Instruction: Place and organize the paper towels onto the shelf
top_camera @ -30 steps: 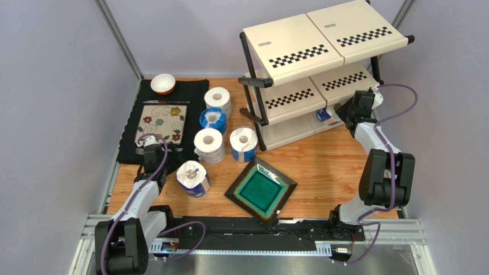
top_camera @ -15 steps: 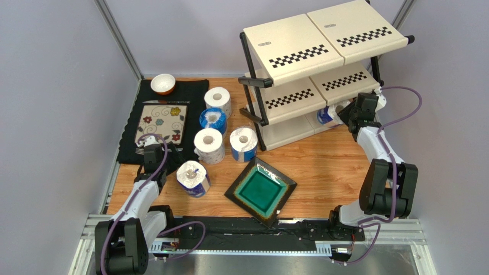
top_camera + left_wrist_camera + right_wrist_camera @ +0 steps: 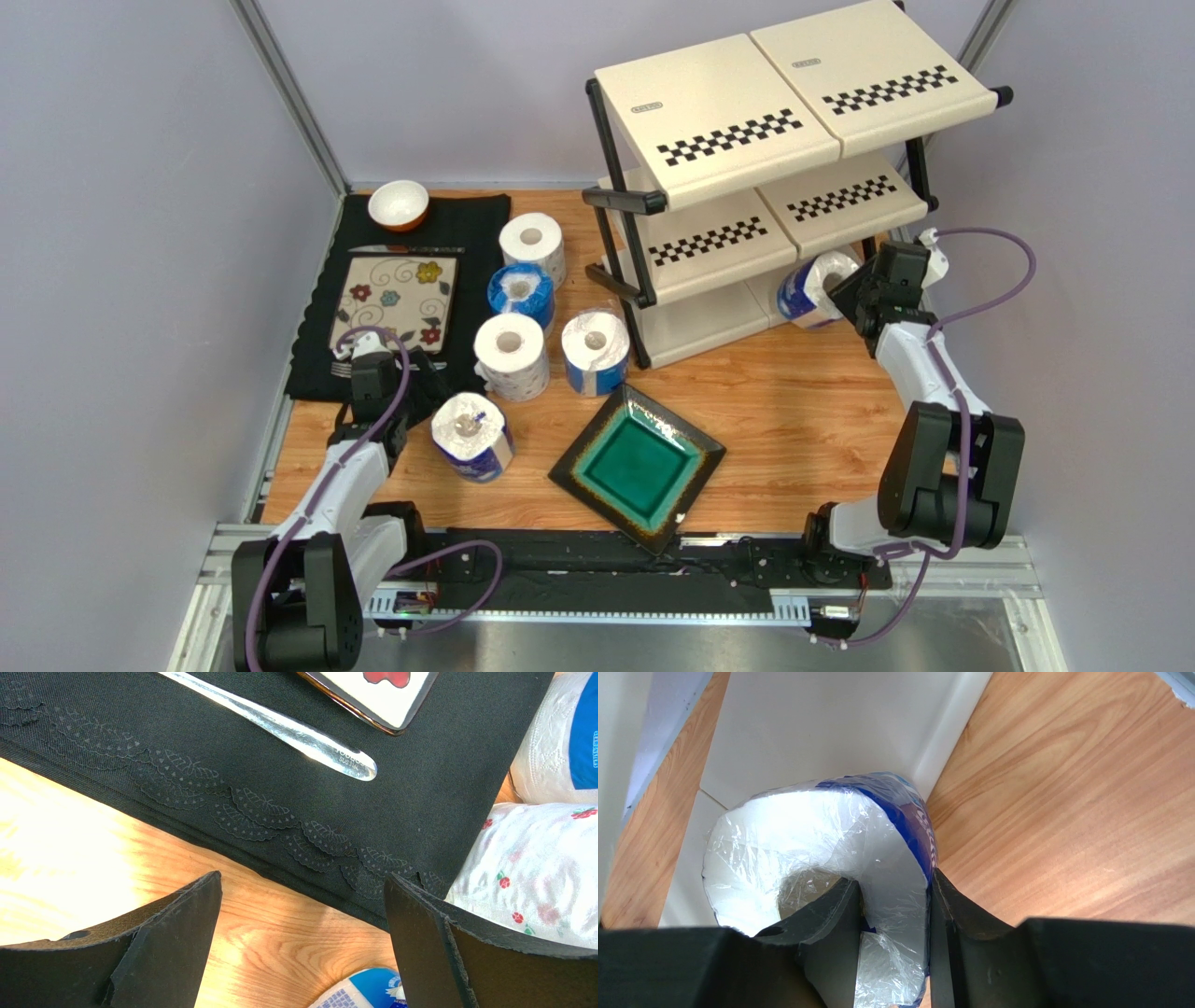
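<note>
1. Plastic film in blue and white wraps the held roll (image 3: 808,833), one of the paper towels. The right gripper (image 3: 896,889) pinches its wall, one finger inside the hollow core and the other against the outside, with the jaws nearly together.
2. From overhead, that roll sits at the right front of the lowest tier of the shelf (image 3: 730,126), over the cream panel's edge. I cannot tell whether it touches the panel.
3. It should handle as light and squashy. The film looks slick (a loose pinch might slide), so a hold on the wall through the core seems soundest.
4. The left gripper (image 3: 302,882) stands wide open and holds nothing, low over the edge of the black placemat (image 3: 295,763).
5. Five other rolls (image 3: 511,354) stand upright on the table (image 3: 786,406), between placemat and shelf.
</note>
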`<state>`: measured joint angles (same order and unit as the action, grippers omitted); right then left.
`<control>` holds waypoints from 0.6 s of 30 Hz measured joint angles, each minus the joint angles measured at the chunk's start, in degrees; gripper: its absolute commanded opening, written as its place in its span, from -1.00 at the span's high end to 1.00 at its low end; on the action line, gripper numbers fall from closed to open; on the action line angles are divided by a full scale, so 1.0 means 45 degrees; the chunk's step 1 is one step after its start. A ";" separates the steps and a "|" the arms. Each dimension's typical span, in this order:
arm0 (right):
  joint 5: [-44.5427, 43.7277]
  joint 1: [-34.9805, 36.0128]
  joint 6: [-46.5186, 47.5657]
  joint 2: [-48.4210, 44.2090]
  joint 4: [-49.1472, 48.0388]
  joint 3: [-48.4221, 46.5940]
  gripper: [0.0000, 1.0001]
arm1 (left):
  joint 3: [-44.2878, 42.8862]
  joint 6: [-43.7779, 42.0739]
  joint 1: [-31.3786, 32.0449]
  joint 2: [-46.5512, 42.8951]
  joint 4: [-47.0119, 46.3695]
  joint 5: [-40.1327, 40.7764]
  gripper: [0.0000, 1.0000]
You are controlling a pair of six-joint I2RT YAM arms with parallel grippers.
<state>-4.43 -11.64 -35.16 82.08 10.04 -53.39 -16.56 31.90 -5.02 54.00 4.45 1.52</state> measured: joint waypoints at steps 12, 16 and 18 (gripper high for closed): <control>0.0321 -0.0262 -0.0029 -0.3672 0.2759 0.0787 0.29 | 0.0000 0.0029 -0.0010 0.0034 -0.0063 -0.0296 -0.86; 0.0355 -0.0398 0.0131 -0.5149 0.4299 0.0787 0.28 | 0.0005 0.0044 -0.0015 0.0155 -0.0228 -0.0568 -0.85; 0.0228 -0.0461 0.0257 -0.5960 0.5105 0.0758 0.28 | 0.0005 0.0053 -0.0015 0.0223 -0.0345 -0.0690 -0.84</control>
<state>-3.40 -13.72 -34.00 55.27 33.01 -49.98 -16.53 32.14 -5.08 55.00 2.90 -1.58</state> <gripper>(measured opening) 0.366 0.927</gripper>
